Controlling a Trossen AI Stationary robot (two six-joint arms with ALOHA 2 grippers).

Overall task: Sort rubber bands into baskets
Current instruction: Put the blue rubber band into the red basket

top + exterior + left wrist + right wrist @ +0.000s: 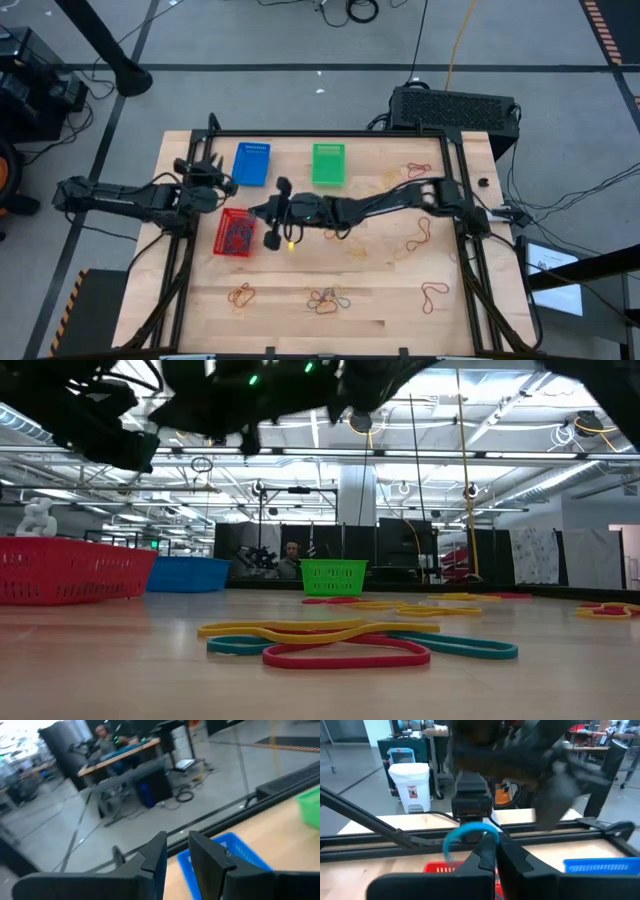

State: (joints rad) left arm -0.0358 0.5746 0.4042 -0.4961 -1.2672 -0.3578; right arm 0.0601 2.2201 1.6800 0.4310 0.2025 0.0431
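In the high view the right gripper (268,213) sits just beside the red basket (236,233), while in the right wrist view its clenched fingers (487,852) pinch a blue band (467,834) above that basket (442,867).

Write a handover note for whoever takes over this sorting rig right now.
Left gripper: open, empty, by the blue basket.
Right gripper: shut on a blue band, over the table between the red basket and the blue one.
Done: the red basket holds a pile of blue bands; nothing shows in the blue or green basket.
Left: drop the held band, probably in the red basket, then sort the loose bands scattered over the near and right parts of the table.
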